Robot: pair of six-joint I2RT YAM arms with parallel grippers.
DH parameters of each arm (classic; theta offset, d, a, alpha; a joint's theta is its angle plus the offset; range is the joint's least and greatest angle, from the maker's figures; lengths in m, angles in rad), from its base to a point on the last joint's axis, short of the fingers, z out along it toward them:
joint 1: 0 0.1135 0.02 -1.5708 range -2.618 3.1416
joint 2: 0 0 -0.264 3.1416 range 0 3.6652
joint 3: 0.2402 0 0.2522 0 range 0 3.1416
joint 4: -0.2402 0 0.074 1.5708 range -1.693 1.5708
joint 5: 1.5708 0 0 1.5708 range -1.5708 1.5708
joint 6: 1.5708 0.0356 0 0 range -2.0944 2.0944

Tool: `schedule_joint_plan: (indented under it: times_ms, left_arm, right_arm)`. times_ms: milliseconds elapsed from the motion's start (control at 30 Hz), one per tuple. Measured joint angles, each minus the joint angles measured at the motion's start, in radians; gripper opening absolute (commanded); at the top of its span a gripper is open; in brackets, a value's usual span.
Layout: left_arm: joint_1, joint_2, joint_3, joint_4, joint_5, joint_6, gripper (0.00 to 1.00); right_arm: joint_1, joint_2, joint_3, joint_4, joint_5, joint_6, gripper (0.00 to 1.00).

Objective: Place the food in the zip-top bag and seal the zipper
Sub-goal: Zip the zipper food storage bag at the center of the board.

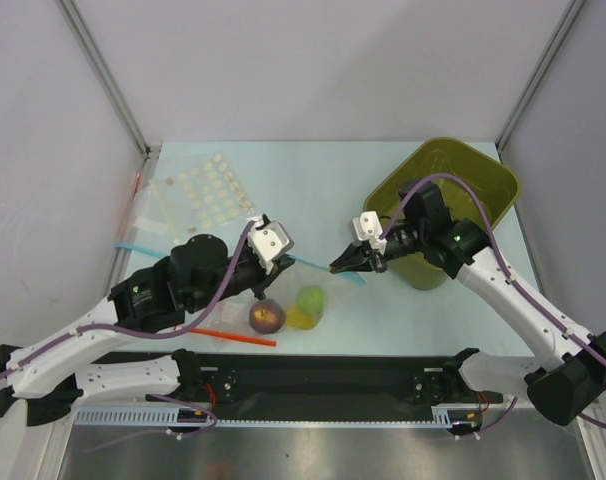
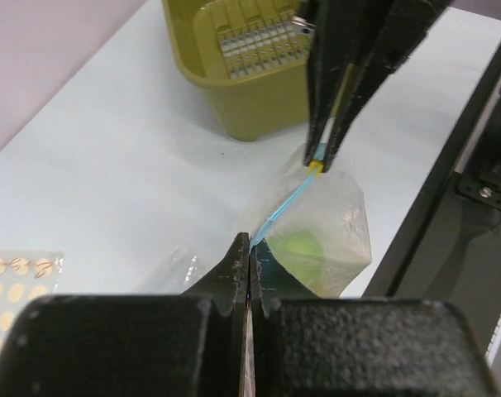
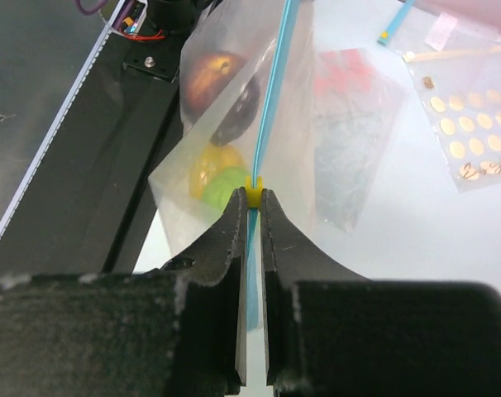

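Pale table (image 1: pixel 403 325): left gripper (image 2: pixel 249 248) and right gripper (image 3: pixel 253 203) each clamp the light blue zipper (image 3: pixel 271 91), stretched taut left-to-right between them. The clear zip-top bag (image 3: pixel 296 99) holds a dark red fruit (image 1: pixel 267 317), a green fruit (image 1: pixel 311 298) and a yellow fruit (image 1: pixel 299 318).

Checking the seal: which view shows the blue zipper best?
Right wrist: the zipper runs long and sharp up from the right gripper. Left wrist shows a shorter stretch; top external only a thin line.

White arms (image 1: pixel 78 335), black joints (image 1: pixel 198 262) (purple cables (image 1: pixel 453 178) alongside).
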Motion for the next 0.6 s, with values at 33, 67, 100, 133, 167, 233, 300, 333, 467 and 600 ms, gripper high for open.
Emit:
schedule_joint_plan:
  times_ms: [33,67,100,133,167,233,300,333,467,600]
  left_arm:
    - [0.0,-0.002,0.006,-0.005,-0.014,0.0,0.0]
    - [0.0,-0.003,0.013,-0.007,-0.031,0.0,0.0]
    - [0.0,-0.006,0.02,-0.011,-0.048,-0.001,0.0]
    - [0.0,-0.01,0.028,-0.014,-0.066,-0.001,0.0]
    - [0.0,-0.014,0.036,-0.018,-0.083,0.0,0.0]
    - [0.001,-0.025,0.051,-0.021,-0.119,0.008,0.0]
    - [0.002,-0.035,0.061,-0.022,-0.146,0.019,0.0]
    - [0.002,-0.04,0.065,-0.023,-0.16,0.024,0.0]
    - [0.006,-0.053,0.068,-0.025,-0.2,0.046,0.0]
    - [0.017,-0.053,0.068,-0.024,-0.224,0.05,0.0]
  right_arm:
    - [-0.008,-0.01,-0.014,0.0,-0.001,0.003,0.0]
    - [-0.015,-0.017,-0.026,0.001,-0.001,0.006,0.0]
    - [-0.023,-0.026,-0.044,0.004,-0.001,0.009,0.0]
    - [-0.029,-0.034,-0.061,0.005,-0.001,0.011,0.0]
    - [-0.035,-0.043,-0.079,0.008,-0.001,0.018,0.0]
    - [-0.045,-0.063,-0.108,0.01,0.002,0.03,0.0]
    - [-0.055,-0.089,-0.132,0.007,0.006,0.04,0.0]
    - [-0.059,-0.102,-0.141,0.005,0.008,0.043,0.0]
    - [-0.086,-0.179,-0.199,-0.005,0.019,0.058,0.0]
    - [-0.11,-0.253,-0.261,-0.023,0.042,0.087,0.0]
